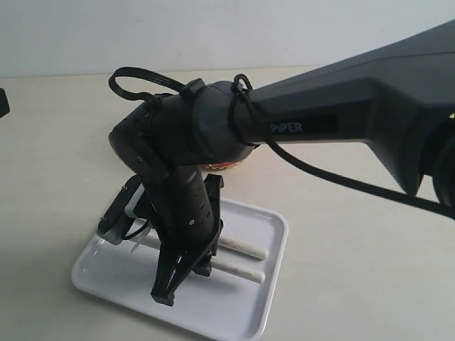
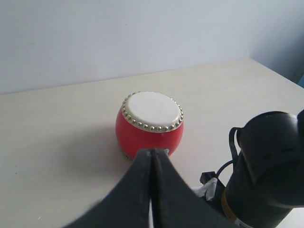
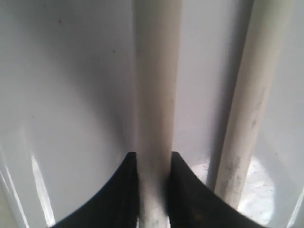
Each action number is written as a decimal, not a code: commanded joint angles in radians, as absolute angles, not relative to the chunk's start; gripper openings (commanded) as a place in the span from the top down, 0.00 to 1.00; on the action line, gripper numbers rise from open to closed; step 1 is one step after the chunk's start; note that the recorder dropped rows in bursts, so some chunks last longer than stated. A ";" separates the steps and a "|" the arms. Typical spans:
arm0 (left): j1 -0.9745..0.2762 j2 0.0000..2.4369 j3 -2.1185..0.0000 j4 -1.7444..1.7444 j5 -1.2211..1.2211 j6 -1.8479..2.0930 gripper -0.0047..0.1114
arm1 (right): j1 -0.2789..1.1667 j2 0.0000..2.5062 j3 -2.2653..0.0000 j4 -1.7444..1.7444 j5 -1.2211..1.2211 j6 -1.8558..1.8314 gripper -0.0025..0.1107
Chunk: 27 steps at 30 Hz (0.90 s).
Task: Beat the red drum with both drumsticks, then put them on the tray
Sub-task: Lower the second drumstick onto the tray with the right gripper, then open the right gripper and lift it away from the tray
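The white tray (image 1: 242, 312) lies at the front left of the table with both drumsticks on it. The two cream sticks (image 1: 242, 249) (image 1: 238, 272) lie side by side, and their far ends run under my right gripper (image 1: 170, 288). That gripper (image 3: 153, 156) is down at the tray (image 3: 71, 95), its black fingers pressed to both sides of one drumstick (image 3: 156, 71). The second drumstick (image 3: 254, 95) lies loose beside it. The red drum (image 2: 149, 126) stands upright just beyond my left gripper (image 2: 153, 151), which is shut and empty. In the exterior view only a red sliver of the drum (image 1: 227, 165) shows behind the right arm.
The right arm (image 1: 341, 92) reaches across the beige table (image 1: 355, 234) from the right, with a black cable (image 1: 334, 177) hanging below it. One of its black joints (image 2: 266, 161) fills a corner of the left wrist view. A pale wall stands behind the table.
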<state>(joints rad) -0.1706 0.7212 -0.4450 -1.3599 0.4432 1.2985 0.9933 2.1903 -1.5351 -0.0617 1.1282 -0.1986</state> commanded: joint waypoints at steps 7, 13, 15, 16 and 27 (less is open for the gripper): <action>-0.169 0.714 -0.445 -1.361 0.446 1.292 0.96 | 0.995 2.186 -1.542 -0.062 1.129 -0.189 0.72; -0.169 0.710 -0.445 -1.346 0.461 1.288 0.96 | 0.993 2.126 -1.542 -0.074 1.120 -0.169 0.81; -0.169 0.690 -0.445 -1.335 0.474 1.288 0.96 | 0.993 2.066 -1.542 -0.079 1.088 -0.153 0.90; -0.169 0.671 -0.445 -1.316 0.474 1.285 0.96 | 0.993 2.031 -1.542 -0.081 1.063 -0.146 0.95; -0.169 0.345 -0.335 -1.260 0.260 1.067 0.96 | 0.849 1.455 -1.223 -0.134 0.599 -0.075 0.98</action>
<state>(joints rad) -0.1706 0.3694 -0.3407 -1.2525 0.3125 1.1202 0.8743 1.5477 -1.3039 -0.0993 0.6854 -0.0859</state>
